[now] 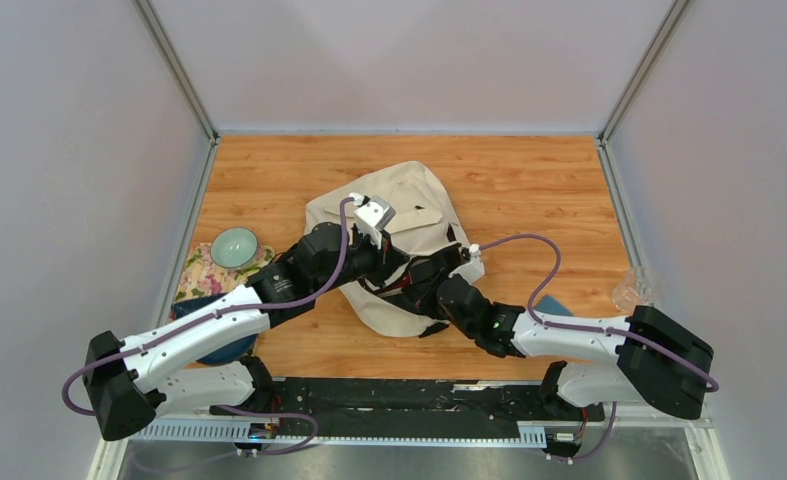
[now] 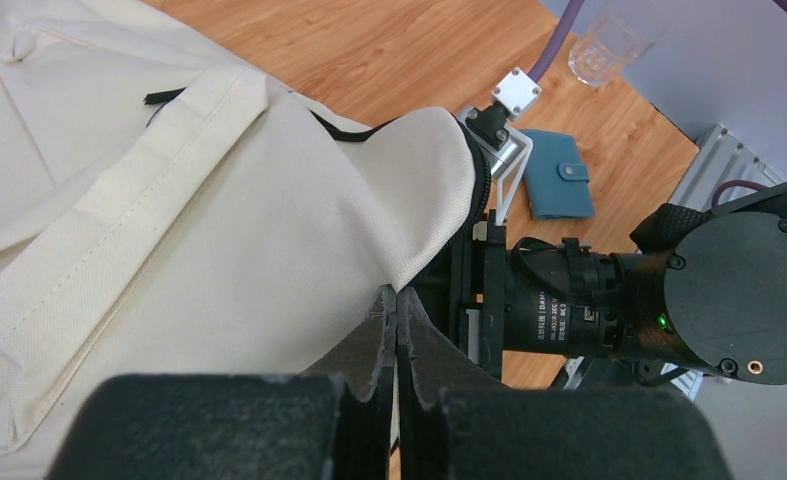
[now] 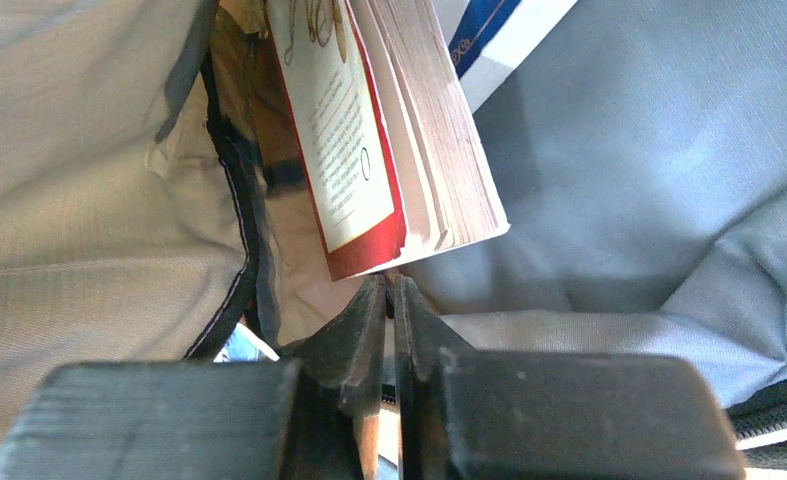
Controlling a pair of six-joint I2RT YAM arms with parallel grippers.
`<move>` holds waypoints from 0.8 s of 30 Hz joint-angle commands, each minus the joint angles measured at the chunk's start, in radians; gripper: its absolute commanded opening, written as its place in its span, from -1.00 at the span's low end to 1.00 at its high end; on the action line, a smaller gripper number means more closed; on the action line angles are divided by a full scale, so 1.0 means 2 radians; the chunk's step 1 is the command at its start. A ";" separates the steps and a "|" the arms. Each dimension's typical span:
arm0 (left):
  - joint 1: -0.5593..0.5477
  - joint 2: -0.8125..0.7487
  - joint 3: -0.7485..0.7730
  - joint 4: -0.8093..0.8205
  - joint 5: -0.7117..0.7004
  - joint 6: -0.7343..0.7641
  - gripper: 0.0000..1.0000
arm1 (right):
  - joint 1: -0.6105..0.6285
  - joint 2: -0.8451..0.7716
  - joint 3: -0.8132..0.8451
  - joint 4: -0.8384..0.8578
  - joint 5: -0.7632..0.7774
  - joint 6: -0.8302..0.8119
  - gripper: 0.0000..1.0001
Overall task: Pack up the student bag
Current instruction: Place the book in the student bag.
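While a pale green bowl (image 1: 234, 246) sits far left, the left gripper (image 2: 397, 296) is seen pressed together at the edge of the cream student bag (image 1: 399, 215), slumped mid-table. Inside it, the right gripper (image 3: 390, 286) is all but closed beneath a paperback book (image 3: 369, 130). A teal wallet (image 2: 561, 185) is spotted at right.

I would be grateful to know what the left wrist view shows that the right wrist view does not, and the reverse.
Only the left wrist view: the cream outside of the bag, the wooden table with a blue wallet and a clear glass on it, and the right arm reaching into the bag. Only the right wrist view: the grey lining and a paperback book inside. Both: the bag, and a shut gripper, the left gripper in one and the right gripper in the other.
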 commanded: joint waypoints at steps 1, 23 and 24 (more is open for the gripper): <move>-0.004 -0.018 0.009 0.038 0.018 -0.008 -1.00 | 0.005 0.008 0.007 0.003 0.011 0.008 -0.77; -0.004 -0.008 0.012 0.039 0.026 -0.009 -1.00 | 0.005 0.095 0.011 0.101 0.032 0.064 0.51; -0.004 -0.008 0.012 0.040 0.025 -0.009 -1.00 | 0.005 0.108 0.005 0.140 0.040 0.070 0.31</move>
